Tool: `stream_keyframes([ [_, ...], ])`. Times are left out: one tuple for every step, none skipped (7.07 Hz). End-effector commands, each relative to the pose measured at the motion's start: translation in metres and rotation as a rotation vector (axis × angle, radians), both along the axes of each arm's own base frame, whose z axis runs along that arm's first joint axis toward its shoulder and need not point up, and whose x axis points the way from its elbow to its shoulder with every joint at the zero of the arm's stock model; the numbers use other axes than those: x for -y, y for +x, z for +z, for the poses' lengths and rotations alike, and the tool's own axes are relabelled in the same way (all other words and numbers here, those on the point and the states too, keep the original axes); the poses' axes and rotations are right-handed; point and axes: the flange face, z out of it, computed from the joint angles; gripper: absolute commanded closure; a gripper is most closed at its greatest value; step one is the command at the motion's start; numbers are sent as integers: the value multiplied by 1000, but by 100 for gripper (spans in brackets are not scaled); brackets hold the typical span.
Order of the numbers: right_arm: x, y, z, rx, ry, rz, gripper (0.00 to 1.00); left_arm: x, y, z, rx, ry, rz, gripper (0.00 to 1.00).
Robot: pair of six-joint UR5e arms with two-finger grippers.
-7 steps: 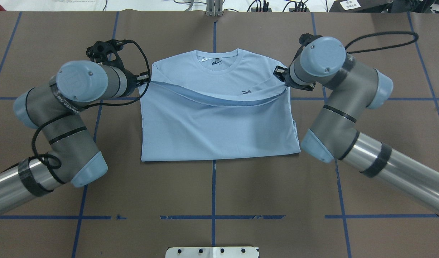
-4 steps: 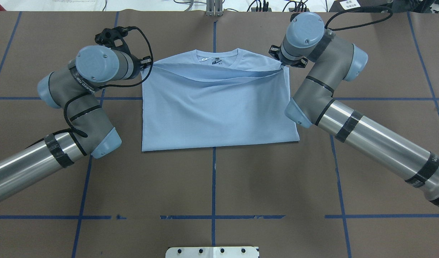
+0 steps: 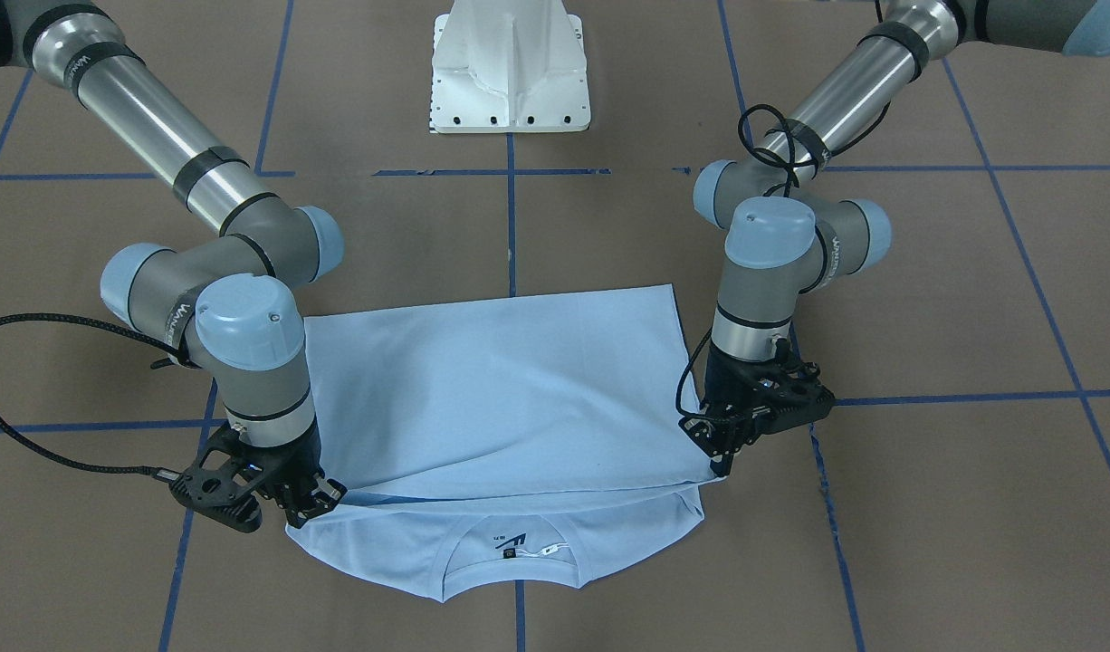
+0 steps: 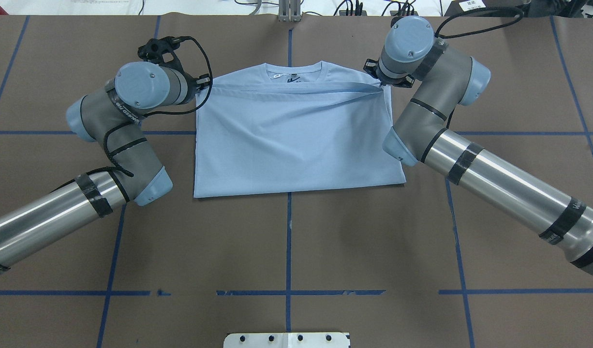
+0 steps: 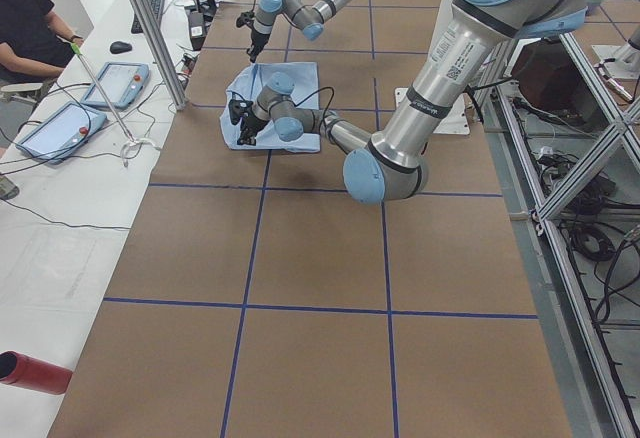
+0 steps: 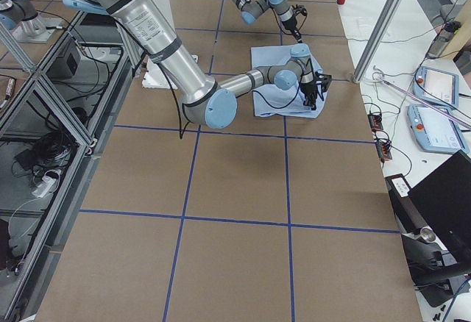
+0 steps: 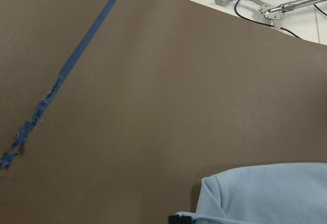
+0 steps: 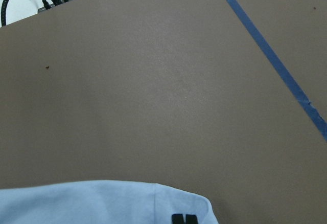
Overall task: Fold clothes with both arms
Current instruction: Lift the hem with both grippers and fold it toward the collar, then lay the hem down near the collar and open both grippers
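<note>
The clothes are one light blue T-shirt lying on the brown table, its lower half folded up over the chest. The raised hem runs as a band just below the round collar, whose dark label shows. My left gripper is shut on the hem's corner at the shirt's left shoulder, seen on the right in the front-facing view. My right gripper is shut on the opposite corner. Both wrist views show an edge of the T-shirt, the taped table and cables beyond it.
Blue tape lines grid the brown table cover. The white pedestal base stands at the robot's side. Cables and a metal post line the far edge. A seated person and tablets are beside the table.
Both grippers carried the hem away from the robot toward the collar. The fold now covers the chest print and the hem sits flatter and straighter, just below the collar.
</note>
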Motion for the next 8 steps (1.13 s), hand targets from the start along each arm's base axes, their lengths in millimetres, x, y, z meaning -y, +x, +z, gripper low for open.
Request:
stream_keyframes([
  [11, 15, 0, -23, 29, -17, 100, 2, 2, 2, -6, 4, -1, 100],
  [16, 24, 1, -30, 38, -25, 100, 2, 2, 2, -7, 3, -1, 100],
  [13, 23, 9, -40, 33, -33, 100, 2, 2, 1, -9, 3, -2, 100],
  [13, 23, 10, -42, 34, -35, 100, 2, 2, 2, -7, 3, -1, 90],
  [13, 22, 21, -58, 27, -40, 100, 2, 2, 1, -7, 5, -1, 81],
  [13, 22, 24, -63, 25, -43, 100, 3, 1, 1, -9, 5, -3, 73],
  [13, 22, 24, -64, 26, -42, 100, 2, 1, -1, -13, 5, -5, 72],
  [13, 22, 24, -63, 25, -43, 100, 2, 0, 0, -13, 5, -3, 72],
])
